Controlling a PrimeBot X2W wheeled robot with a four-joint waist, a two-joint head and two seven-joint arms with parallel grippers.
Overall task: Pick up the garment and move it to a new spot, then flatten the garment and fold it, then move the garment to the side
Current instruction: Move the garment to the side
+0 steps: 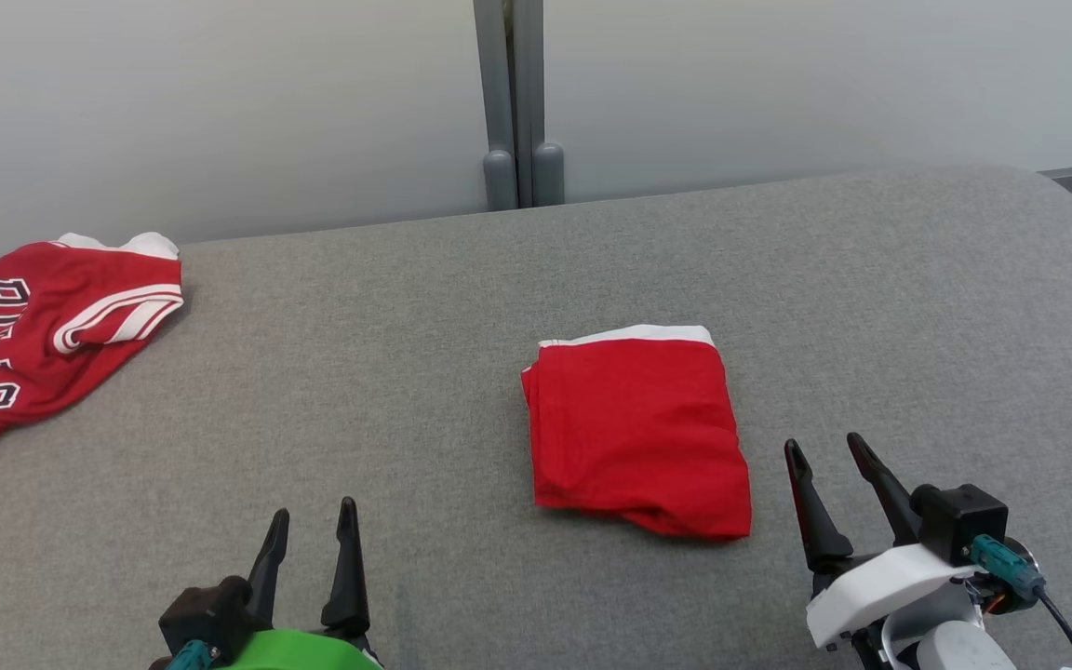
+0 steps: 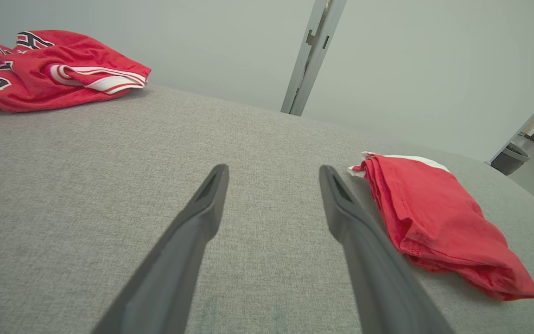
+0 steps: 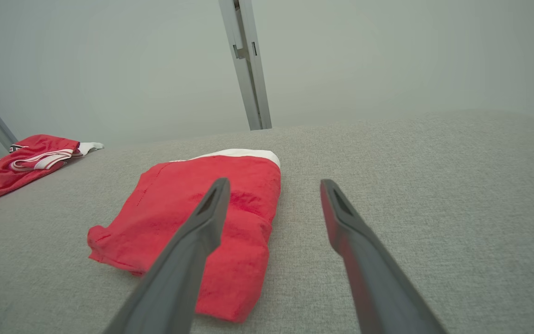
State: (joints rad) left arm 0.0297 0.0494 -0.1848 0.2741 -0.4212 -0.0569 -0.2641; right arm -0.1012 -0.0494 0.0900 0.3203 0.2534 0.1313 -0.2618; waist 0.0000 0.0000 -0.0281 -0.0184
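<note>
A: What is seen at the far left of the grey fabric-covered bench (image 1: 387,307)?

B: A crumpled red jersey with white trim and black lettering (image 1: 43,344) is seen there, close to the far edge and well apart from everything else. It is judged not to be the piece in hand.

A: And next along?

B: The left end effector (image 1: 314,509) is held low over bare fabric at the near edge. Its 2 dark fingers are parted and nothing is gripped. In its wrist view the folded piece lies off to the right of the fingers, clear of them.

A: Where is the task's thing found?

B: The folded red cloth garment with a white band along its far edge (image 1: 638,428) lies flat on the bench, a little right of centre. Its long axis is judged to run from near to far with a slight lean. A thick rolled fold is seen at the near end.

A: And on the right?

B: The right end effector (image 1: 824,444) is released too, its 2 fingers spread and empty. It is held just beside the garment's near right corner, not touching. From it the garment lies to the left and slightly ahead.

A: What does the coming move turn on?

B: Folding appears done, so only the shift aside is judged left. The right arm is plainly nearer, and a short leftward reach to the near right edge would be called for.
</note>
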